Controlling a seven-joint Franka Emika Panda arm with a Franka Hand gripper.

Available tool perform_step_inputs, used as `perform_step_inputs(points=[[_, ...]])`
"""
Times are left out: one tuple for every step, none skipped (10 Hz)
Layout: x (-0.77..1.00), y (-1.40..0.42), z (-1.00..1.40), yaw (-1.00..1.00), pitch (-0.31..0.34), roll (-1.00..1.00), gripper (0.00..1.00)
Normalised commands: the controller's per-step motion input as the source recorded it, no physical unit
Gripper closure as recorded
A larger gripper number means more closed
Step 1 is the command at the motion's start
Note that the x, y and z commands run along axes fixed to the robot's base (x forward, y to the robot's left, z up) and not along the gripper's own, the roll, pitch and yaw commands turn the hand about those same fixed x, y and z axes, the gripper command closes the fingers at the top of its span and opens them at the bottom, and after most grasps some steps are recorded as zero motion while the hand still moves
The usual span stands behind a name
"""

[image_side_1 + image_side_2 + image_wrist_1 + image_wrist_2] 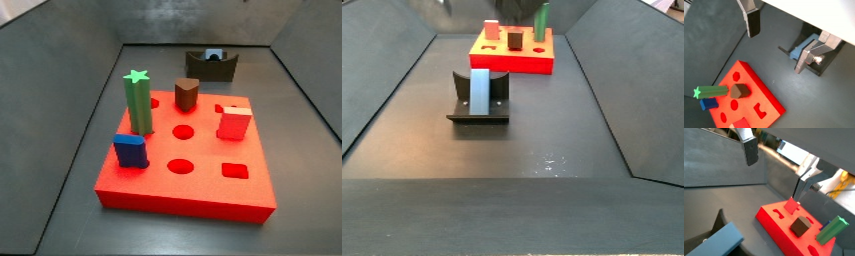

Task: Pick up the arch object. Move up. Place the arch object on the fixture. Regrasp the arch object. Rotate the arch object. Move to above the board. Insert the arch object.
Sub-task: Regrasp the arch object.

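Above the floor between fixture (pixel 478 97) and board (pixel 187 160), my gripper (pixel 784 42) hangs wide open, empty; arch (pixel 480 92) rests on fixture, so I'd drop straight over it, centered, for regrasp.

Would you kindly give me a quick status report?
Hand open, empty, above the floor. Arch object resting on fixture. Board clear of it.

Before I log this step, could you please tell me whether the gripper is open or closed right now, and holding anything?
Gripper: open and empty, jaws wide apart above the floor; the arch object rests on the fixture, not held.
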Motion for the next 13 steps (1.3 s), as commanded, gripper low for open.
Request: perform_step_inputs(points=[[-0.04,-0.23,0.04,0.02,0.05,1.0,0.0],[-0.02,-0.11,0.01,0.02,0.05,1.0,0.0],[-0.02,-0.02,0.04,0.02,0.053,1.0,0.0],[-0.02,-0.04,0.02,0.02,0.048,1.0,0.0],[-0.03,-0.04,0.01,0.02,0.043,1.0,0.0],[-0.03,-0.03,0.01,0.02,0.041,1.0,0.0],[-0.04,-0.03,0.01,0.02,0.032,1.0,0.0],[-0.03,-0.02,0.01,0.02,0.028,1.0,0.0],[-0.03,-0.02,0.01,0.03,0.021,1.0,0.0],[-0.03,-0.02,0.01,0.03,0.017,1.0,0.0],[-0.02,-0.02,0.01,0.03,0.012,1.0,0.0],[-0.02,-0.02,0.01,0.03,0.011,1.0,0.0],[-0.02,-0.02,0.01,0.03,0.016,1.0,0.0]])
